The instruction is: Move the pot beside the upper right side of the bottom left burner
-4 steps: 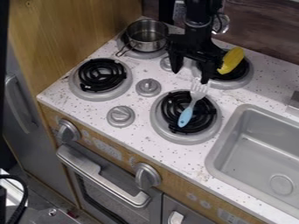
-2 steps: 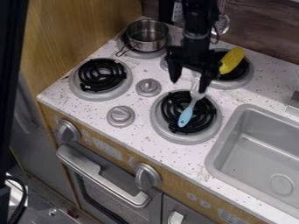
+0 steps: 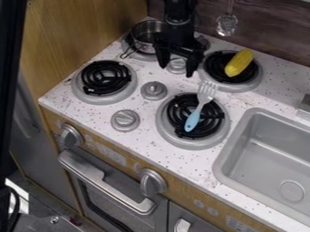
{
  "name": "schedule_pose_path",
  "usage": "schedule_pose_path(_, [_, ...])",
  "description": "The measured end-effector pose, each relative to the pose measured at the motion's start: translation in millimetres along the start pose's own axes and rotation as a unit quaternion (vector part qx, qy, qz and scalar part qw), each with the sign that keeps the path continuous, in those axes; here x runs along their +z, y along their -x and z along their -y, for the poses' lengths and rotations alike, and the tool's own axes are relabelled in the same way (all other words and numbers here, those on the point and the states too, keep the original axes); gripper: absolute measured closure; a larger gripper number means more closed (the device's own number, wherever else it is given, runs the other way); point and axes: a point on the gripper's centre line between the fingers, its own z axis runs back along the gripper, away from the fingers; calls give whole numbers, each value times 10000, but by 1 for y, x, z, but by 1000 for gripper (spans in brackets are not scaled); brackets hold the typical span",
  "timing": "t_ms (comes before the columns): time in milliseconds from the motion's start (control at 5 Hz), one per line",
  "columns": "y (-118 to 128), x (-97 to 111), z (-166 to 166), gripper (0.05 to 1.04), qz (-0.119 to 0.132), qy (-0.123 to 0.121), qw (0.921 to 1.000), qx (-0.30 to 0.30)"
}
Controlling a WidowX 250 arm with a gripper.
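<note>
Seeing the gripper [image 3: 176, 71] with fingers spread wide, nothing held, over or in front of the upper knob [image 3: 177, 66]. Can't tell height above it. Pot [image 3: 144, 32] still to be moved, by the look of it: upright on the top left burner [image 3: 145, 57], right side partly behind the gripper, wire handle [image 3: 126, 53] pointing toward the bottom left burner [image 3: 105, 78].

Best guess at next step: go left, straddle the pot wall, then close. Main risk: closing short of the wall, from misjudged depth, and coming up with nothing. Next: dropping too early with fingers this wide, likely to jam a tip on the knob. Also possible: clipping the rim sideways from too low an approach, tipping or sliding the pot.

After grasp: likely swing or tilt from an off-centre, one-wall hold. Watch the handle too, liable to snag on the burner coils if carried low. Tight spot at the target, close to the middle knob [image 3: 153, 90]; overshoot right and expect a tilted landing on it. Stop short and end up on the coils instead of beside.
</note>
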Motion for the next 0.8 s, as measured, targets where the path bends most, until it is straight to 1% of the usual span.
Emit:
schedule_pose_path(200, [-17, -1, -22, 83, 368, -207, 9988, -250])
schedule_pose_path(400, [-43, 5, -39, 83, 868, -371, 9949, -362])
schedule_pose_path(600, [-64, -5, -47, 83, 1001, -495, 9924, -510])
schedule_pose_path(800, [-73, -14, -56, 83, 963, -618, 9918, -564])
